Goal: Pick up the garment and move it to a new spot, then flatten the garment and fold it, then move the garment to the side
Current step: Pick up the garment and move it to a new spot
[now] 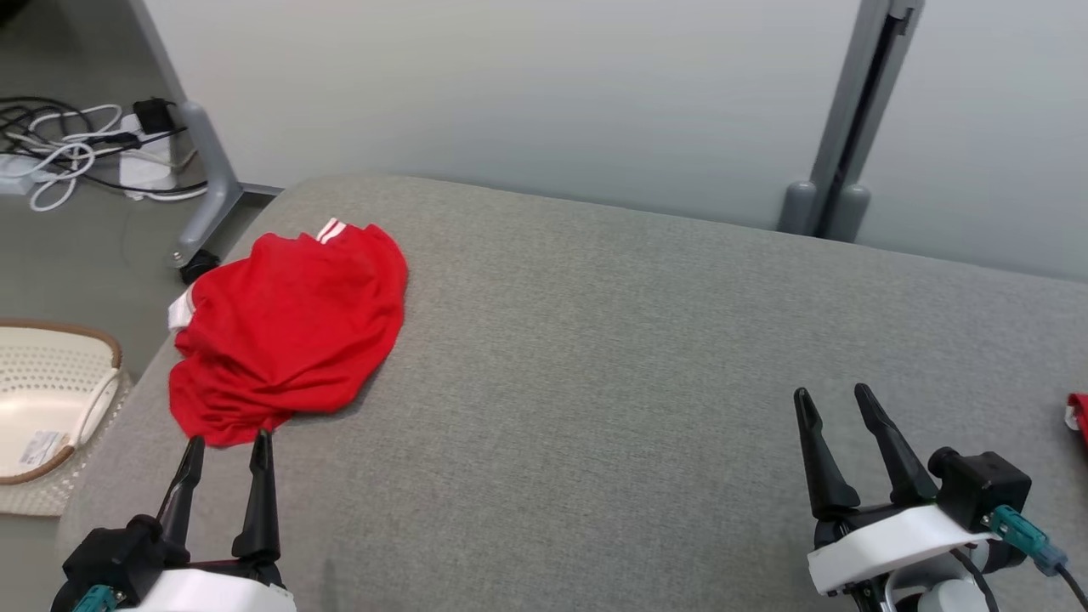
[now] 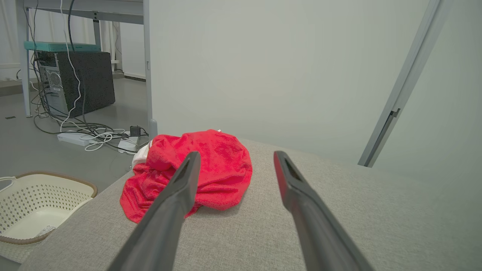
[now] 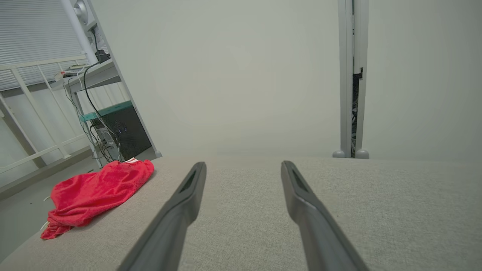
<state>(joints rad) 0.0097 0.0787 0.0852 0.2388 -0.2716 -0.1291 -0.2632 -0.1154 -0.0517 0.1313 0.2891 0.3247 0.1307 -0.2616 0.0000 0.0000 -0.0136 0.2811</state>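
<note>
A crumpled red cloth garment [image 1: 289, 331] with small white stripes at its edge lies in a heap on the big grey fabric-covered desk [image 1: 612, 340], near the desk's far left corner. The left hand [image 1: 229, 439] is in the air above the desk, still short of the near edge of the garment. Its two long dark fingers are spread apart and hold nothing. The tips do not touch the cloth. In the left wrist view, the garment [image 2: 222, 169] sits just past the left hand [image 2: 236, 154], mostly behind one finger. The right hand [image 1: 831, 391] is well apart from the garment, over the bare right part of the desk. Its fingers are spread apart too, and it holds nothing. In the right wrist view, the garment [image 3: 98, 188] is far off to the side of the right hand [image 3: 243, 164]. A cream plastic basket with little holes [image 1: 85, 340] stands on the floor beside the desk, near the garment. White and black cables [image 1: 59, 153] lie on the floor further back.
</note>
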